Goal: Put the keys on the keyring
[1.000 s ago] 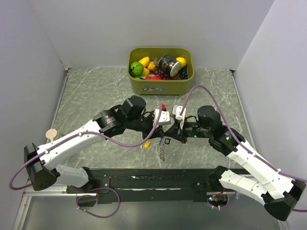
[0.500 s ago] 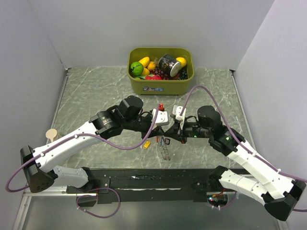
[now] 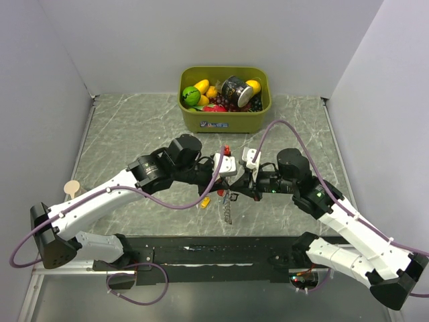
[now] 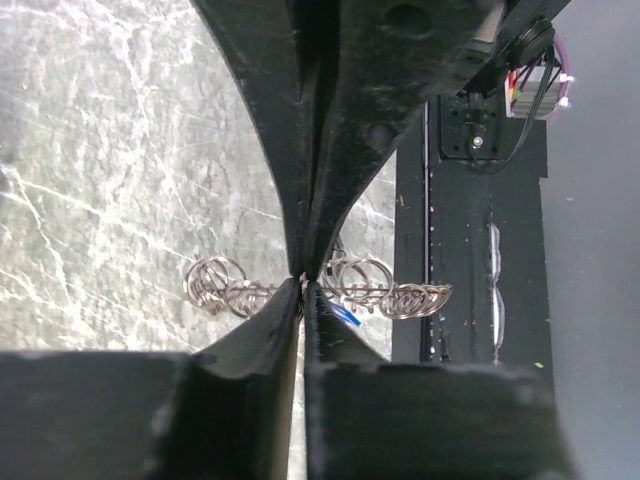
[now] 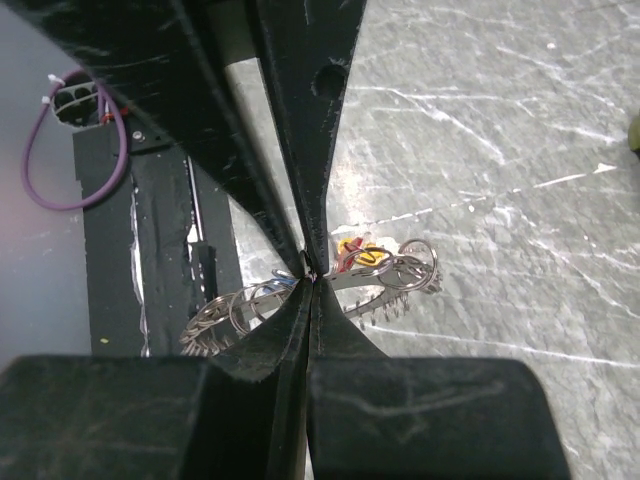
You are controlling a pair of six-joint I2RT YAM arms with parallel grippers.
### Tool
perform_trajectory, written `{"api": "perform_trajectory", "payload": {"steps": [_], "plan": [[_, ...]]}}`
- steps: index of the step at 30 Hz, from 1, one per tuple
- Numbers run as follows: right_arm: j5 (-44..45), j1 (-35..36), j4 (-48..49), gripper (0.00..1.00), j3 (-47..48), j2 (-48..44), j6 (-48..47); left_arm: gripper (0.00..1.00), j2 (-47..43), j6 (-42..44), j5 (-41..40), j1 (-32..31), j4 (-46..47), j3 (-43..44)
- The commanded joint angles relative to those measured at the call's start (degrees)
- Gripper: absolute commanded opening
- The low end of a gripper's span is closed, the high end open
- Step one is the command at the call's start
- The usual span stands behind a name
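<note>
Shows left gripper [image 4: 305, 285] narrowed to a slit, pinching keyring [image 3: 228, 208] near the front middle of the table [image 3: 134, 134]. Shows yellow key [image 3: 205, 201] lying just left of the dangling ring. Shows right gripper [image 5: 312, 275] clamped tight on the same ring.

Keyring [image 3: 228, 205]: grey-silver metal, with a rim of small coiled wire loops. From above it shows edge-on as a narrow strip. Its upper part is pinched where the tips of the left gripper [image 4: 305, 284] and right gripper [image 5: 312, 275] meet.

Keys: a yellow-orange key [image 3: 205, 201] lies just left of the keyring, apart from it. A red key [image 3: 226, 149] is partly hidden beyond the pinch point. A blue key [image 4: 346, 316] sits against the coils; whether it is threaded cannot be told.
</note>
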Motion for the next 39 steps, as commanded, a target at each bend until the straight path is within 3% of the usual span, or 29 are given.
{"api": "perform_trajectory", "payload": {"steps": [1,4,11,14,15,23,27,28,31,35,39], "plan": [[-0.88,0.32,3.75,0.0,1.01,-1.44,-0.15,0.02,1.08,1.19,0.75,-0.28,0.12,1.38],[-0.78,0.23,4.1,0.0,0.83,-1.88,-0.06,0.02,1.61,1.37,0.84,-0.28,-0.5,1.73],[-0.96,0.32,4.28,0.0,0.74,-2.24,0.02,0.19,2.13,0.75,0.66,-0.19,0.47,1.3],[-1.14,0.32,4.19,0.0,0.92,-1.97,-0.06,0.1,2.13,0.75,1.36,-0.28,0.65,1.29],[-1.14,0.32,4.1,0.0,0.83,-1.8,0.02,0.02,2.22,0.75,1.45,-0.2,0.73,1.29],[0.27,0.32,5.07,0.01,0.31,-2.15,0.81,0.01,-1.46,-0.82,2.33,-0.2,6.61,-2.65],[3.51,0.32,7.88,0.3,-1.8,-4.69,2.48,0.01,-5.24,-3.54,1.36,-0.19,16.25,-7.48],[4.48,0.32,9.54,0.41,-2.33,-5.48,3.01,0.01,-6.12,-4.34,0.84,-0.19,18.2,-9.93],[7.91,0.23,11.74,0.56,-4.17,-9.17,4.68,0.01,-9.11,-7.59,1.18,-0.19,27.69,-14.85],[8.27,0.14,15.26,0.64,-6.11,-13.39,5.65,0.01,-12.8,-12.94,1.45,-0.2,40.0,-20.76],[1.16,0.05,17.02,0.61,-7.34,-14.54,4.95,0.01,-15.26,-15.42,2.41,-0.19,51.34,-25.77]]}}
